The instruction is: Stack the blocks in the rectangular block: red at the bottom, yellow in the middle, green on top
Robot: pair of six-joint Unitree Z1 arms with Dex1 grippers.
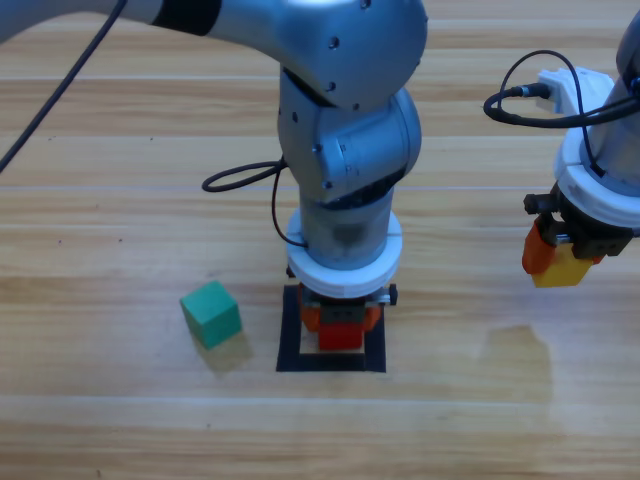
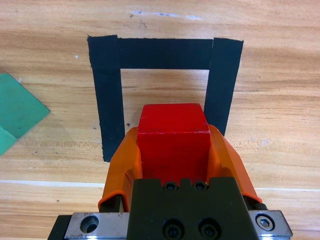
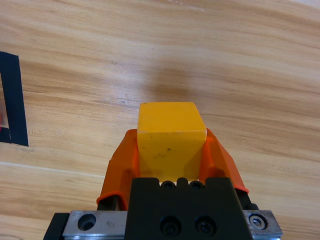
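Note:
The red cube (image 2: 172, 140) is clamped between the jaws of my left gripper (image 2: 173, 150), shut on it, over the opening of the black tape square (image 2: 165, 54). From above, the red cube (image 1: 341, 335) shows inside the tape square (image 1: 292, 340) under the left gripper (image 1: 341, 322). My right gripper (image 1: 560, 262) hangs above the table at the right, shut on the yellow cube (image 1: 565, 266); the right wrist view shows the yellow cube (image 3: 170, 137) between that gripper's (image 3: 171, 147) jaws. The green cube (image 1: 211, 313) rests on the table left of the square, and its corner (image 2: 17, 110) shows in the left wrist view.
The wooden table (image 1: 470, 420) lies bare in front of and right of the square. A black cable (image 1: 240, 180) loops beside the left arm. An edge of the tape square (image 3: 12, 100) shows at the left of the right wrist view.

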